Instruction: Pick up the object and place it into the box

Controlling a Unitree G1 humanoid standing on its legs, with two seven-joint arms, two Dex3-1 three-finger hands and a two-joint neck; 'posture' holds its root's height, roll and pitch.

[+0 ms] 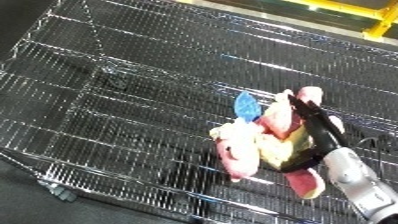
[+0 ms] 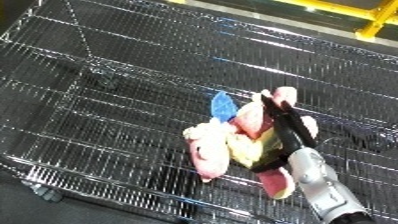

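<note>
Soft toy [image 1: 258,145]: pink and pale yellow plush with a blue piece at its upper end. It is held above the wire mesh floor of the bin [image 1: 115,110], in the lower right part of both views.

Right hand [image 2: 286,131]: black, reaching in from the lower right on a silver forearm [image 2: 315,182]. Its fingers [image 1: 313,117] stretch long and fairly straight over the top of the toy, and a lower part of the hand curls under the yellow body, so the toy sits pinched between them.

Open room: bare mesh runs wide to the left of the toy and above it. The bin's near rim [image 2: 107,192] crosses the lower left corner, with dark floor [image 1: 22,210] beyond it. A yellow rail [image 1: 355,10] lies past the far edge, top right.

Hidden or unclear: the hand covers the right side of the toy; what figure the toy is cannot be told. The forearm is cut off at the lower right edge. The left hand shows in neither view.
</note>
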